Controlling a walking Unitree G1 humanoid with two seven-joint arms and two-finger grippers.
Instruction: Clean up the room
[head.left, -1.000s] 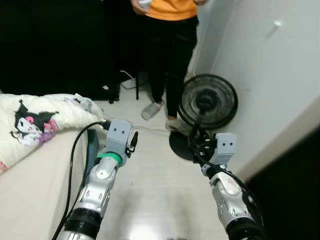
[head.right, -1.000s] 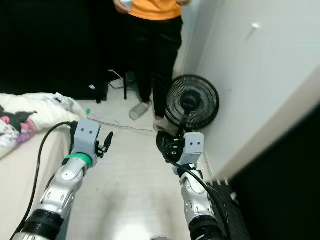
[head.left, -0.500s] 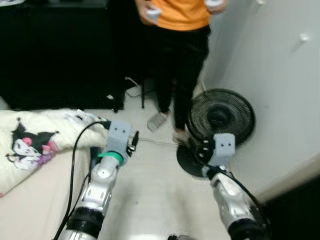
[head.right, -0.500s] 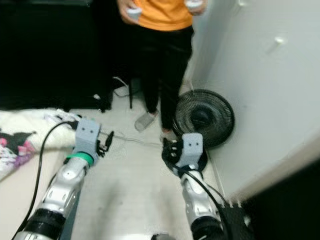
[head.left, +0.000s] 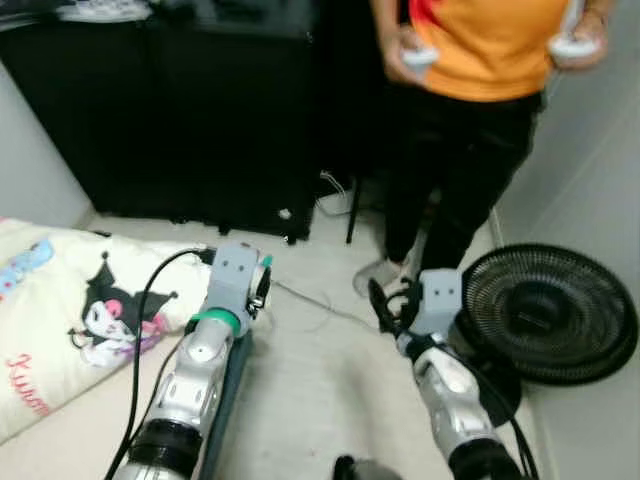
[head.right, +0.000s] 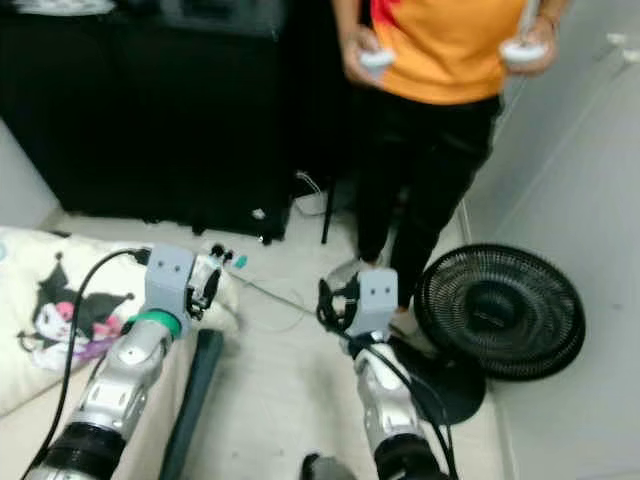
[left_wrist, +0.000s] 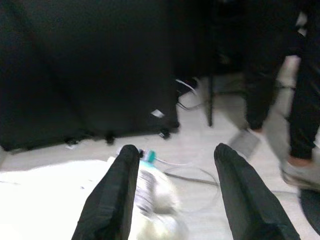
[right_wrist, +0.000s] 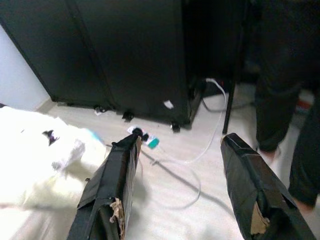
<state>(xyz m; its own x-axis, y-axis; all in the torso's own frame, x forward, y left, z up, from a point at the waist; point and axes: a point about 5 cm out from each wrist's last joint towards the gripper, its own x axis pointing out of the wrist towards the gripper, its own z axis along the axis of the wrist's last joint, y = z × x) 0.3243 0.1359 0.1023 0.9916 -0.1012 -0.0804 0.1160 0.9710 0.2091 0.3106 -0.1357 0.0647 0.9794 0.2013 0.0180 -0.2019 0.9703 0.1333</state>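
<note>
A cream blanket (head.left: 80, 320) printed with a black-and-pink cartoon figure lies bunched on the bed at my left. Small teal and white bits (right_wrist: 150, 142) sit on the pale floor by a white cable (right_wrist: 185, 170), close to the black cabinet (head.left: 200, 110). My left gripper (head.left: 262, 287) is raised over the bed's corner, open and holding nothing (left_wrist: 176, 148). Over the floor, my right gripper (head.left: 385, 300) is held up open and also holds nothing (right_wrist: 181, 137).
A person in an orange top (head.left: 490, 50) and black trousers stands ahead, holding white controllers. A black floor fan (head.left: 548, 312) stands at the right by the white wall. A dark strip (head.right: 195, 390) runs along the bed's side. Pale floor lies between bed and fan.
The camera has swung left and up: the fan slid to the right edge, and the cabinet and more of the bed came into view. Both arms keep the same raised pose.
</note>
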